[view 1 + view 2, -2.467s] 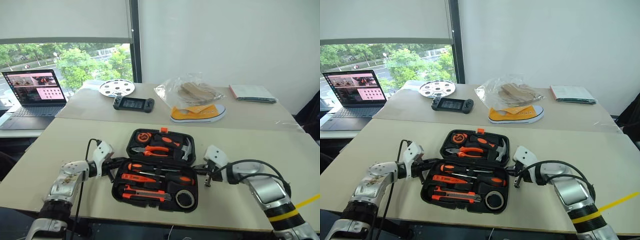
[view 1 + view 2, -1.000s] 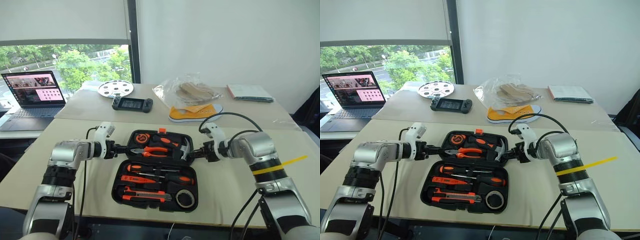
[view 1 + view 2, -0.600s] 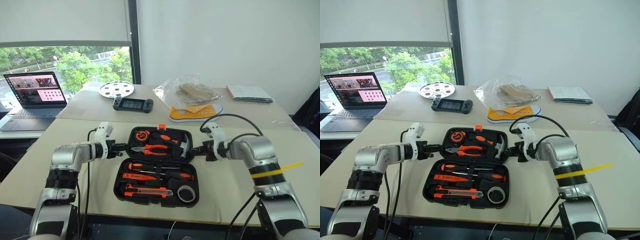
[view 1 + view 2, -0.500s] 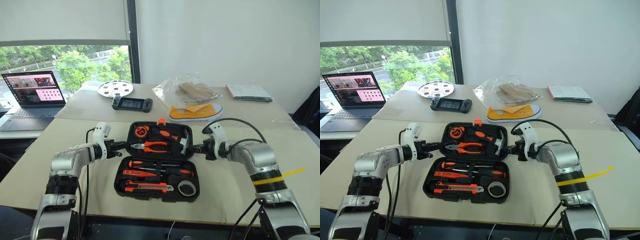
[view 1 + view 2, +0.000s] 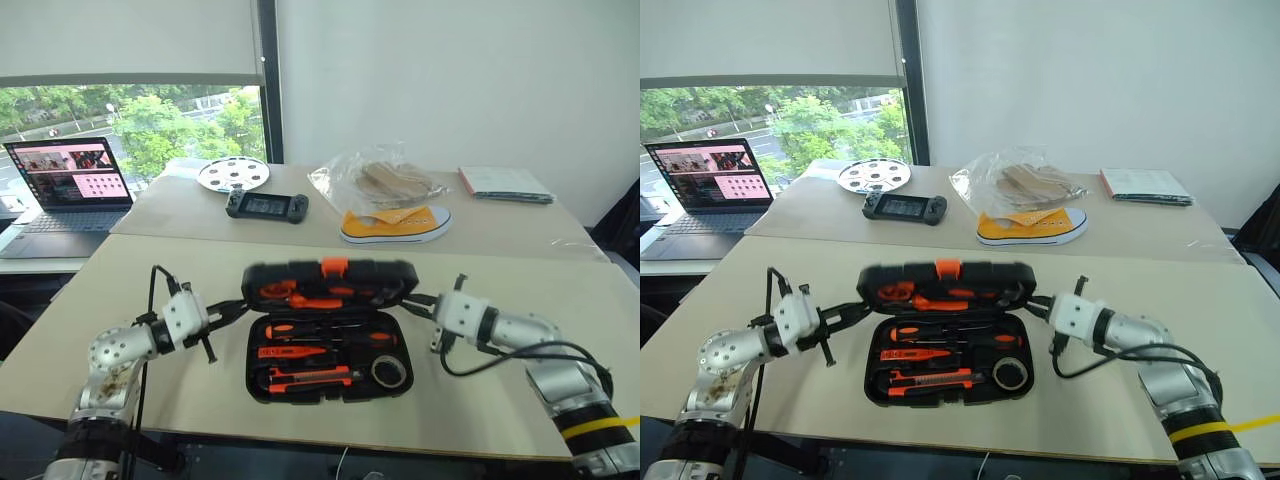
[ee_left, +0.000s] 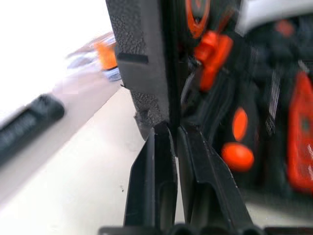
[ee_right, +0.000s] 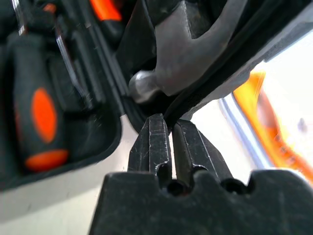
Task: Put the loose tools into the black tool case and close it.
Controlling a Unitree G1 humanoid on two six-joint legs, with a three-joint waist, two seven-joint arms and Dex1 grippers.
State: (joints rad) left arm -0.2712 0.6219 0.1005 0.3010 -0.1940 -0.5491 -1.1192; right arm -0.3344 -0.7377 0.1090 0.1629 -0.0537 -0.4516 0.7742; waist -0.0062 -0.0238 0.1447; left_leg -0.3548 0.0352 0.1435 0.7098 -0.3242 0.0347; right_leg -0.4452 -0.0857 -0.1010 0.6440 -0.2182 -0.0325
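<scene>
The loose tools (image 5: 320,362) already sit in their recesses. At centre frame on the worktop (image 5: 480,400), the black tool case (image 5: 330,340) stands half closed, left end effector (image 6: 172,131) and right end effector (image 7: 168,128) each pinched shut on a lid (image 5: 330,283) edge; latching remains.

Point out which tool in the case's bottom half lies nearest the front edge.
The utility knife: orange and black, it lies in the front row of the black tool case, with the screwdrivers behind it.
</scene>
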